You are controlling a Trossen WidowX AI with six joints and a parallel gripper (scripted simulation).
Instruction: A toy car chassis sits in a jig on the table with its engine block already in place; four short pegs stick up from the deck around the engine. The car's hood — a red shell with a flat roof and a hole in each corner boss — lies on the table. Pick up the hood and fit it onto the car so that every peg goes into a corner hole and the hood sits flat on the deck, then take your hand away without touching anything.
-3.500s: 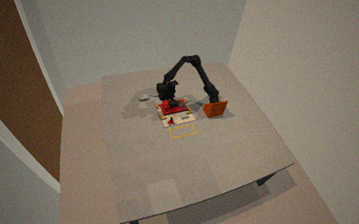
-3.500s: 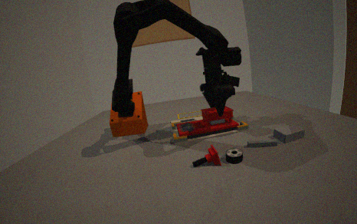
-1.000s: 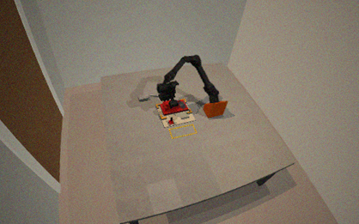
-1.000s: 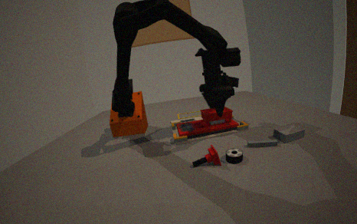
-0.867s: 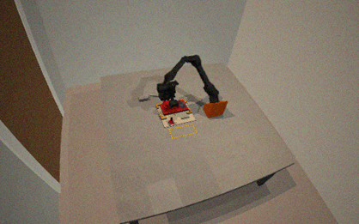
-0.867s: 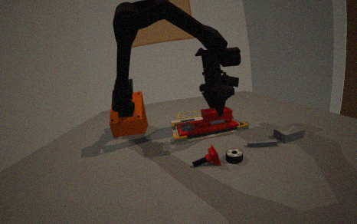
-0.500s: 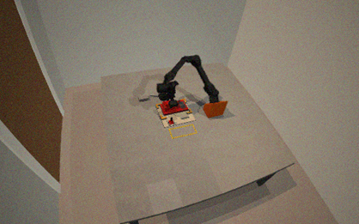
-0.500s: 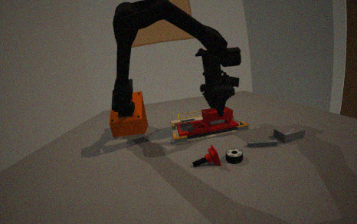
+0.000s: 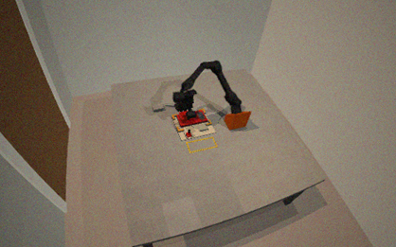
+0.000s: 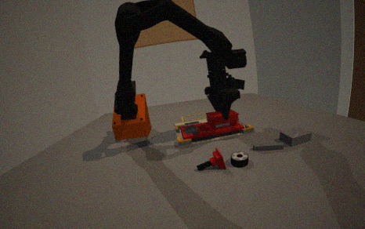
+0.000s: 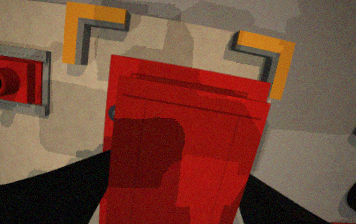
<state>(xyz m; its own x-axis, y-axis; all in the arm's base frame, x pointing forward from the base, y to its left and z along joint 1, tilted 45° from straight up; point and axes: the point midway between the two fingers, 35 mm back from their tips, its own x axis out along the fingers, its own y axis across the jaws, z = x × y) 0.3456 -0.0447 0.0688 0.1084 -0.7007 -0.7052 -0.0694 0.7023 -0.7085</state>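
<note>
The red hood [image 10: 212,118] [image 11: 210,150] is between the fingers of my gripper [image 10: 225,118] [image 11: 177,168], which is shut on it. The hood is over the right part of the red chassis [image 10: 197,132] [image 11: 205,71] [image 9: 198,122], very low at the deck. In the wrist view its roof covers most of the chassis, whose far edge and a strip at the left show past it. A grey strip shows under the hood's side in the exterior view. The pegs, corner holes and engine are hidden, so I cannot tell whether the pegs are in the holes.
Yellow jig corners [image 11: 75,32] [image 11: 282,62] stand around the chassis. A small red part [image 11: 19,80] [image 9: 188,134] sits in a grey holder beside it. A red piece with a black rod [image 10: 217,160], a wheel [image 10: 240,160], a flat grey bar [image 10: 268,147], a grey block [image 10: 295,137] and an orange box [image 10: 133,129] [image 9: 237,121] are nearby.
</note>
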